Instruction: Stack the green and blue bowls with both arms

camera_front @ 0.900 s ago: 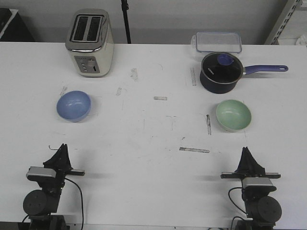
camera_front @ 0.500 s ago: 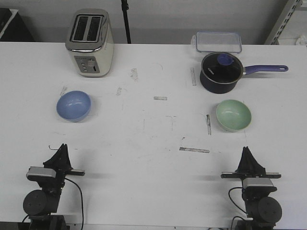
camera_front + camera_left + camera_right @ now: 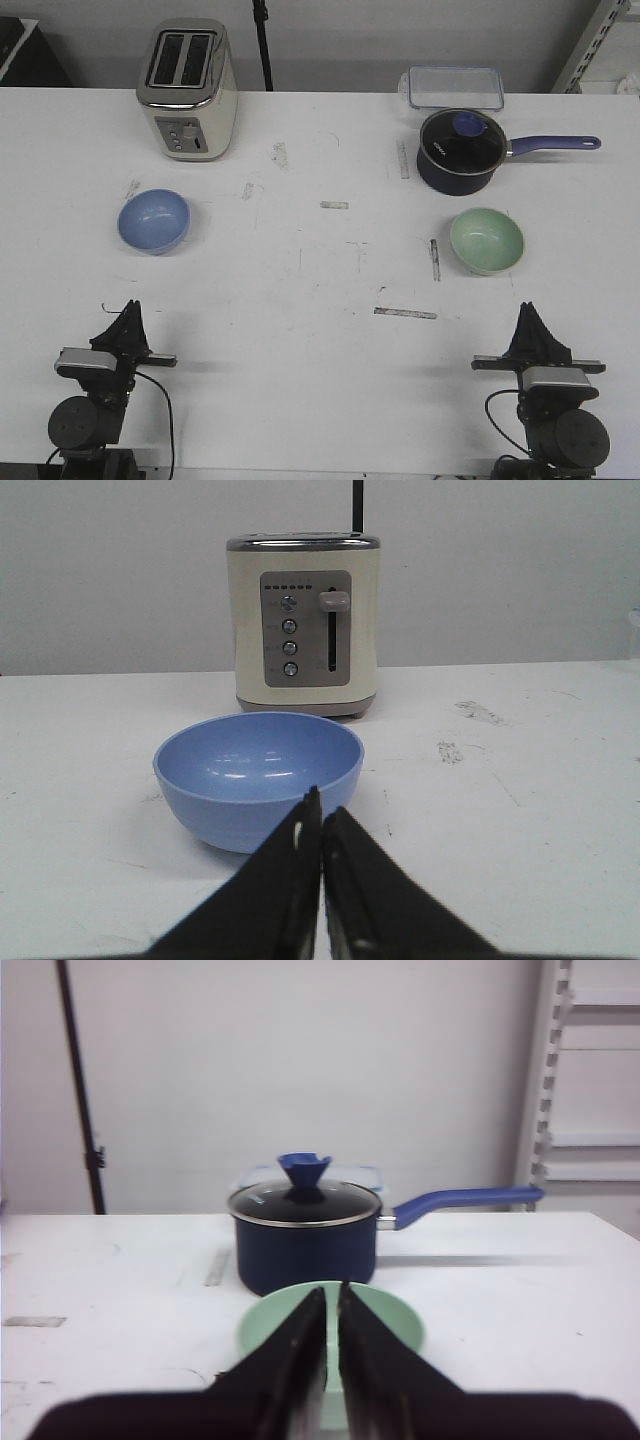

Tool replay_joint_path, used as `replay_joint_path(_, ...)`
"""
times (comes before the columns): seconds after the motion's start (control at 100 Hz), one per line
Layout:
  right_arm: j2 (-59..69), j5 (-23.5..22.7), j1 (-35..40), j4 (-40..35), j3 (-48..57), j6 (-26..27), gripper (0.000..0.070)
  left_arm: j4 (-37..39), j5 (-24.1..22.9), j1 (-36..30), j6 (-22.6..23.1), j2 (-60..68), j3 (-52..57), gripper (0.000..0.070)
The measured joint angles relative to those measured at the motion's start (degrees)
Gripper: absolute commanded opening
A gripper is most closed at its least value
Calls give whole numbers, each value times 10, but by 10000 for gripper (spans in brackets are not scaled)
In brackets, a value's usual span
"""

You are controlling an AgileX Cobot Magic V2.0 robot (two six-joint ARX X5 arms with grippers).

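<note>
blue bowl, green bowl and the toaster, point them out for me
blue bowl (image 3: 153, 220), front view, middle of its inside
green bowl (image 3: 486, 240), front view, middle of its inside
toaster (image 3: 305, 630), left wrist view, its grey control panel

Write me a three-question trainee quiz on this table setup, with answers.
1. True or false: the blue bowl sits inside the green bowl.
2. Which item stands right behind the green bowl? A) toaster B) pot C) clear box
3. Fill in: both the left gripper and right gripper have their fingers nearly ____.

Key: 1 false, the bowls lie far apart; 2 B; 3 shut.
</note>
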Motion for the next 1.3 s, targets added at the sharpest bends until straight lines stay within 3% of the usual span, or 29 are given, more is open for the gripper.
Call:
replay_joint_path(0.43,294,9,0,-83,220,0,14,0,0,0,0,0,0,1)
replay_joint_path(0.86,595,26,-41,-341,496,16,14,0,0,0,0,0,0,1)
replay_joint_path(0.97,665,3,-70,-395,546,44,14,0,0,0,0,0,0,1)
replay_joint_path(1.1,739,-78,-105,-413,602,60,22,0,0,0,0,0,0,1)
replay_joint_path(1.17,775,-121,-123,-417,632,71,127,0,0,0,0,0,0,1)
replay_joint_path(1.24,808,-150,-137,-416,655,80,354,0,0,0,0,0,0,1)
replay_joint_path(1.3,831,-155,-146,-414,666,85,492,0,0,0,0,0,0,1)
